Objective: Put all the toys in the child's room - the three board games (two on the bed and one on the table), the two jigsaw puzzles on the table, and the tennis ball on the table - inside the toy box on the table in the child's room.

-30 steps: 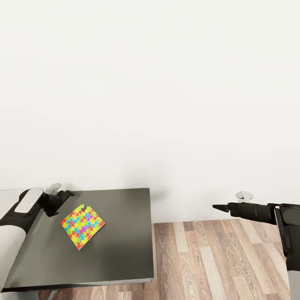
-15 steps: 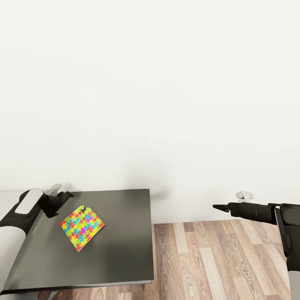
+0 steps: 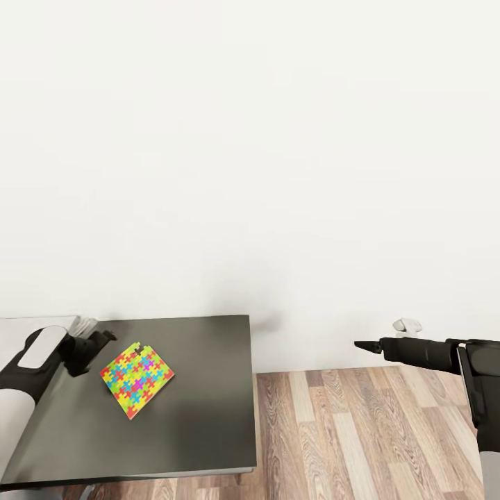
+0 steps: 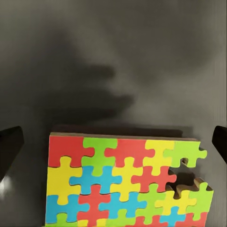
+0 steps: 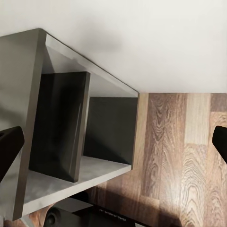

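One jigsaw puzzle [image 3: 137, 378], a thin square slab of yellow, green, blue, red and purple pieces, lies flat on a dark grey cabinet top [image 3: 201, 403]. In the left wrist view the puzzle [image 4: 123, 182] has a piece missing near one corner. My left gripper [image 3: 105, 337] hovers just left of the puzzle and is open, with one dark fingertip [image 4: 9, 144] at each side of that view and nothing between them. My right gripper [image 3: 360, 344] points left above the floor, far right of the cabinet, open and empty.
A white wall rises behind the cabinet. Wood plank floor [image 3: 361, 430] lies to the right. A light grey surface [image 3: 35, 323] adjoins the cabinet top at the far left. The right wrist view looks at the grey cabinet's open shelves [image 5: 71, 137].
My left arm has drawn back a little to the left and lower, away from the puzzle. The puzzle and the right arm have not moved.
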You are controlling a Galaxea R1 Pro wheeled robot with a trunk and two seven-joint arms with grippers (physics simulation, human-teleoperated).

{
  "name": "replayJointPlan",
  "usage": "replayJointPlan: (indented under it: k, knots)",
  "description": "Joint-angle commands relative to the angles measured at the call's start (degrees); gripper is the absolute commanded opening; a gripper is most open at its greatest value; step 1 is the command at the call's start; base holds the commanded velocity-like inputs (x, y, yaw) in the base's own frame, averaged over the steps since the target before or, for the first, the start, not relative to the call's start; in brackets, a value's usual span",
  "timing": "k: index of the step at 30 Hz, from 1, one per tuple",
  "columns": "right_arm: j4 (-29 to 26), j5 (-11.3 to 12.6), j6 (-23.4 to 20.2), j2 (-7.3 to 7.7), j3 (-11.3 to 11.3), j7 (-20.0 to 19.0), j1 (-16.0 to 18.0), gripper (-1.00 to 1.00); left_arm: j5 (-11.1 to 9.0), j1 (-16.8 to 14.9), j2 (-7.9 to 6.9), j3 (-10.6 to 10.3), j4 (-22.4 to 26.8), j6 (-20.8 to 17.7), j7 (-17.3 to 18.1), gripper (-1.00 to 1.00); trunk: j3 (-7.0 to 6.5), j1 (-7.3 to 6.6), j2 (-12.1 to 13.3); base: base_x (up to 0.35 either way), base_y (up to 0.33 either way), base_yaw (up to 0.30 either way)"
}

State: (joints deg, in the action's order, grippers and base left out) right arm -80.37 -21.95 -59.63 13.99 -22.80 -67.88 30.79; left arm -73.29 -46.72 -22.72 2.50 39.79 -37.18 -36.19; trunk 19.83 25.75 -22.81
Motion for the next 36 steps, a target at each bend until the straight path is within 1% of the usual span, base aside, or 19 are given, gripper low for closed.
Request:
replayJointPlan:
  k: [1, 13, 25, 30, 32, 36]
  knots:
    - [-0.05, -0.55, -0.37, -0.01, -0.06, -0.59, 0.07, 1.00, -0.59, -0.03, 0.00, 0.08, 0.08, -0.08, -0.56, 1.00, 0.10, 0.03, -0.11, 0.000, 0.000, 0.000]
    - [-0.05, -0.55, -0.37, -0.02, -0.11, -0.59, 0.14, 1.00, -0.62, 0.73, -0.09, -0.16, -3.29, -0.08, -0.95, 1.00, 0.10, 0.03, -0.11, 0.000, 0.000, 0.000]
    - [-0.05, -0.55, -0.37, 0.00, -0.14, -0.57, 0.15, 1.00, -0.63, 0.82, -0.06, -0.31, -4.35, -0.05, -0.40, 1.00, 0.10, 0.03, -0.11, 0.000, 0.000, 0.000]
    - [-0.05, -0.55, -0.37, 0.04, -0.19, -0.58, 0.15, 1.00, -0.60, 0.83, -0.05, -0.36, -4.46, 0.32, 1.01, 1.00, 0.10, 0.03, -0.11, 0.000, 0.000, 0.000]
    - [-0.05, -0.55, -0.37, 0.05, -0.21, -0.58, 0.15, 1.00, -0.57, 0.83, -0.05, -0.37, -4.52, 0.77, 2.78, 1.00, 0.10, 0.03, -0.11, 0.000, 0.000, -0.005]
    - [-0.05, -0.55, -0.37, 0.05, -0.22, -0.59, 0.15, 1.00, -0.55, 0.84, -0.04, -0.38, -4.70, 0.99, 3.93, 1.00, 0.10, 0.03, -0.11, 0.000, 0.000, -0.076]
